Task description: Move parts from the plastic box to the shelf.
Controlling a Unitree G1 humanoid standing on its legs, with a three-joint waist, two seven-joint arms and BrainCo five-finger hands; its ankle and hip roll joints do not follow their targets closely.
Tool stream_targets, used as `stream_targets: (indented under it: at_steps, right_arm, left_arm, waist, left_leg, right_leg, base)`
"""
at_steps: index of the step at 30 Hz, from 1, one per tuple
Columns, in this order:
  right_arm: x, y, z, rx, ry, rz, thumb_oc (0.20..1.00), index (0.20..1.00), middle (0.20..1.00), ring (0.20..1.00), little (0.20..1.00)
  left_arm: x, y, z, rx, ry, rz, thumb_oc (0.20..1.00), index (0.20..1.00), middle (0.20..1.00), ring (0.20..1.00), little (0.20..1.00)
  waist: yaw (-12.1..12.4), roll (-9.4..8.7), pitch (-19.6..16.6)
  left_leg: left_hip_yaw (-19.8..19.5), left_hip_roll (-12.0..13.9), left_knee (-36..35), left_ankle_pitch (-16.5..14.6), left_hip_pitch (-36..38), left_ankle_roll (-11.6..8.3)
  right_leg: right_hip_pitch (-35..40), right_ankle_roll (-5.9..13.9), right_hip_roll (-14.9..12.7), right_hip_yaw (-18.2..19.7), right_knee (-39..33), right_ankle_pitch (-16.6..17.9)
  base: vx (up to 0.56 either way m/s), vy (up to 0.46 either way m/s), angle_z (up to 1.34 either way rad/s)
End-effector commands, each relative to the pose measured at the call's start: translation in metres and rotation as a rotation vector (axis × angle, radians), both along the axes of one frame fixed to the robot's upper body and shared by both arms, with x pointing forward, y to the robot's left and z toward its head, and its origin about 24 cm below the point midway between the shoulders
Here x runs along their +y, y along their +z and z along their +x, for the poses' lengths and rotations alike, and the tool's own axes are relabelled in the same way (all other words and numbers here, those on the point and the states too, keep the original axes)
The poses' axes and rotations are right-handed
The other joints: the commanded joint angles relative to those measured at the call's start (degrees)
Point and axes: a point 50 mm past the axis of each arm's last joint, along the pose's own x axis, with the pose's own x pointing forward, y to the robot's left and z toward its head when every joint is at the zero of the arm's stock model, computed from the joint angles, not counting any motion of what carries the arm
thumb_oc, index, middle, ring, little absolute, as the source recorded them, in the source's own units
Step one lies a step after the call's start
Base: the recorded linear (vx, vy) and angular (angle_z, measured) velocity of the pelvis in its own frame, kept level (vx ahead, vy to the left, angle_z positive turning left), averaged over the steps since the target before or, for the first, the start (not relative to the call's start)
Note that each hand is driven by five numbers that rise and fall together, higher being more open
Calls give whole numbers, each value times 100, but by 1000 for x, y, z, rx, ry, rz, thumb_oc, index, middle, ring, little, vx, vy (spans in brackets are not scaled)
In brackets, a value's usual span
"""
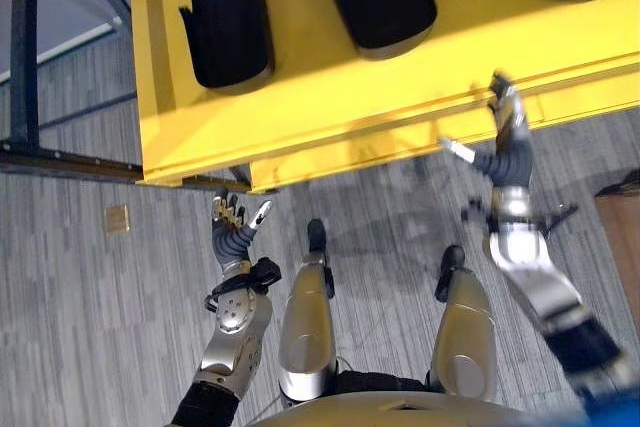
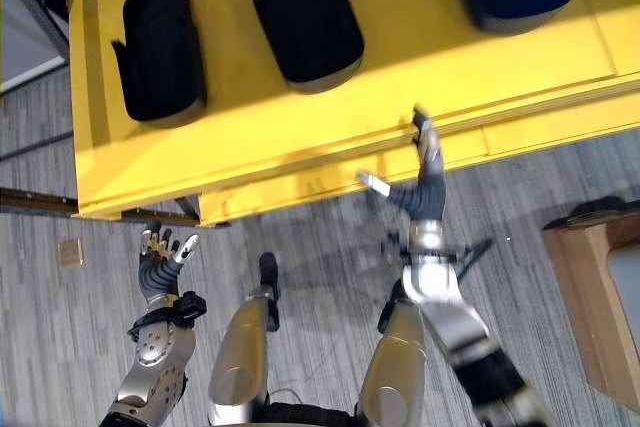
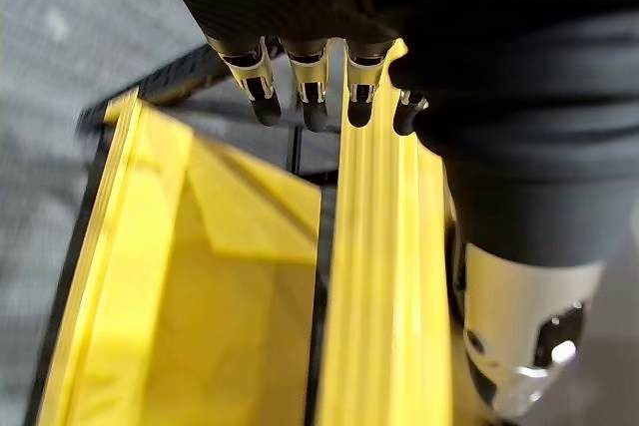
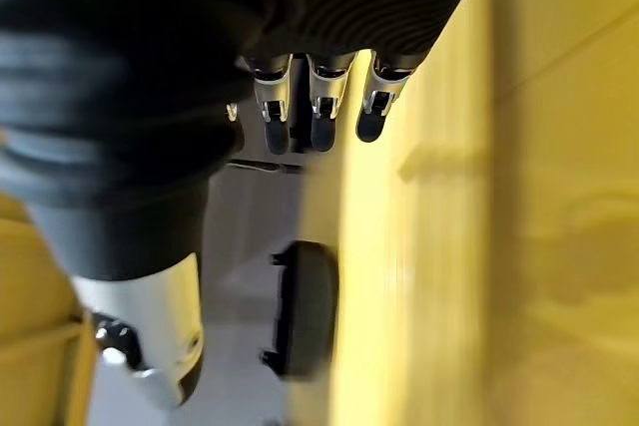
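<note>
The left hand (image 1: 236, 232), silver fingers spread and empty, hangs below the near-left corner of the smooth yellow shelf (image 1: 330, 97). The right hand (image 2: 425, 172) reaches its front edge, fingers straight, holding nothing. Three rounded black parts (image 2: 300, 12) lie along the shelf top.

floor: grey wood-look planks (image 1: 90, 327) | brown cabinet (image 2: 590, 297) at right | black metal frame (image 1: 25, 67)

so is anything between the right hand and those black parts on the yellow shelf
Nothing visible does. The right hand is raised at the front edge of the yellow metal shelf, fingers straight and empty. Three black rounded parts lie farther back on the shelf, with bare yellow surface between them and the hand.
</note>
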Motion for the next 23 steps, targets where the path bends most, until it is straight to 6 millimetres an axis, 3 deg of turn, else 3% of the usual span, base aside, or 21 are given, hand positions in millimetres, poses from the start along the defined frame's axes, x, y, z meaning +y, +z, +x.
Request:
stream_targets:
  at_steps: [1,7,8,12,23]
  right_arm:
    - [-2,41,6,-214,88,23,1000,1000,1000,1000,1000]
    - [-29,11,-12,-20,106,69,1000,1000,1000,1000,1000]
    - [-35,-2,-17,62,122,117,1000,1000,1000,1000,1000]
    - [-36,-26,-24,193,145,182,1000,1000,1000,1000,1000]
    - [-26,-40,-27,279,230,198,1000,1000,1000,1000,1000]
  left_arm:
    - [12,27,-11,-216,-93,26,1000,1000,1000,1000,1000]
    - [16,22,-26,-214,-213,-40,1000,1000,1000,1000,1000]
    - [16,14,-31,-182,-243,-96,1000,1000,1000,1000,1000]
    - [13,-1,-41,-92,-312,-103,1000,1000,1000,1000,1000]
    - [18,-4,-50,-52,-386,-48,1000,1000,1000,1000,1000]
  waist:
    - [-44,-305,-242]
    - [-182,-442,-792]
    - [-199,-449,-1053]
    - [-190,-496,-1552]
    - [-35,-638,-1953]
  left_leg:
    - [21,118,-124,171,108,181]
    - [171,404,-849,563,643,51]
    - [186,364,-832,534,753,73]
    - [327,256,-878,350,1120,129]
    - [575,174,-1232,182,1629,124]
  right_leg:
    - [361,-396,198,-424,-381,207]
    - [991,-257,102,-447,-1175,473]
    - [1211,-193,40,-496,-1425,602]
    - [1697,34,-47,-621,-2206,1098]
    - [2219,340,-99,-954,-3080,1584]
  base:
    - [24,99,-17]
    - [58,95,-10]
    - [95,74,9]
    - [157,20,9]
    - [53,-35,-3]
